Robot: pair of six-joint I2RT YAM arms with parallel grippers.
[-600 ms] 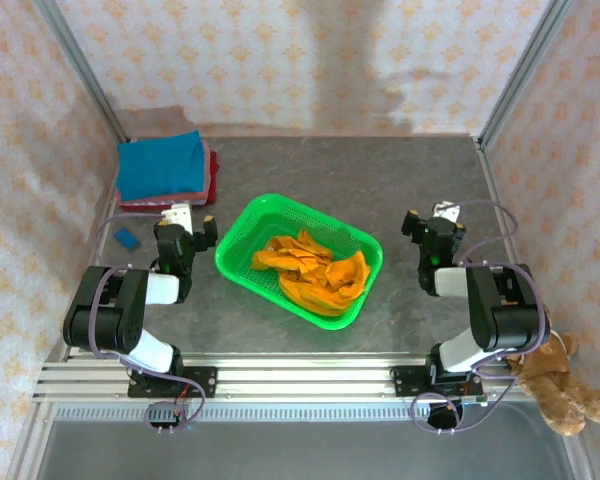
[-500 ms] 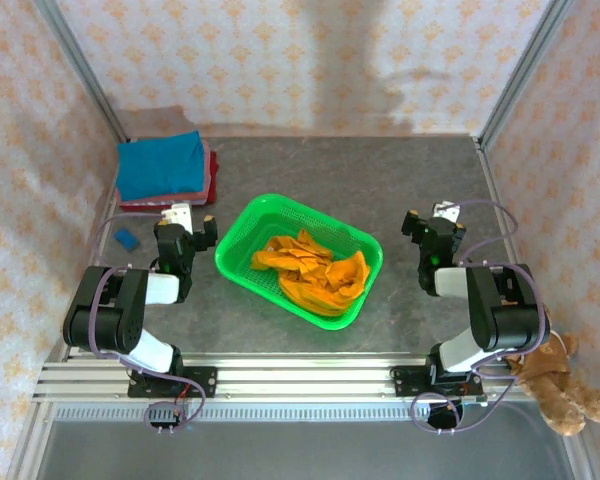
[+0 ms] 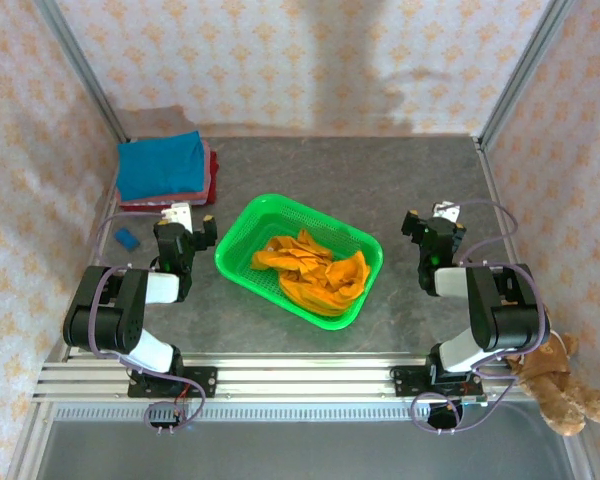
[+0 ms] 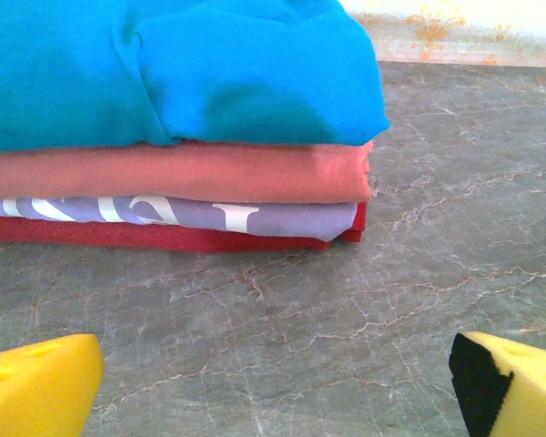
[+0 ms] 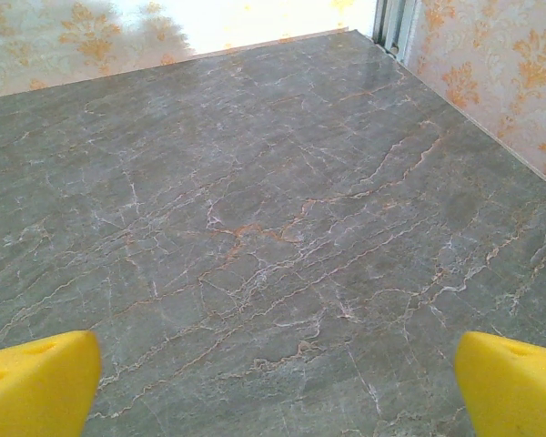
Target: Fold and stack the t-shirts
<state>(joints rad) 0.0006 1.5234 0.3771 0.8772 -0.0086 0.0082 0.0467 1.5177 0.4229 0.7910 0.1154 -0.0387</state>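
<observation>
Nothing had moved since a moment earlier: my left fingers (image 4: 36,387) and right fingers (image 5: 514,382) stayed released and empty. The orange t-shirt (image 3: 312,268) lay crumpled in the basket (image 3: 240,230) at centre, unfolded; the folded stack (image 3: 160,165) sat at ten o'clock.

Left claw (image 3: 188,219) wide open, right claw (image 3: 430,216) wide open, both arms folded low

My yellow pads (image 4: 36,382) look like matt foam; the stacked t-shirts (image 4: 164,173) are soft cloth on a veined, stone-look table (image 5: 255,228).
</observation>
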